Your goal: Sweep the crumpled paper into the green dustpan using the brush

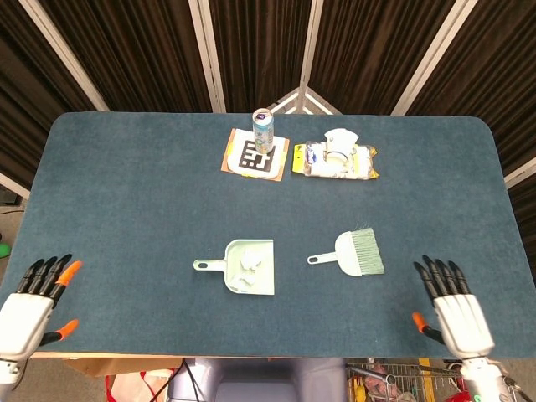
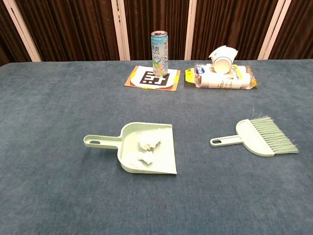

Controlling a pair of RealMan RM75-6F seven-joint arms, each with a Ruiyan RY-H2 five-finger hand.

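I am finding the paper (image 2: 145,149) lying inside the dustpan (image 2: 164,159), brush (image 2: 259,138) resting flat beside it. I am holding both hands, left (image 1: 27,303) and right (image 1: 456,306), empty with fingers apart at the near edge, judging the sweep finished.

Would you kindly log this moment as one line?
paper in dustpan | brush on table | left hand open | right hand open

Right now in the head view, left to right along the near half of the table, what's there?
left hand → green dustpan holding crumpled paper → brush → right hand
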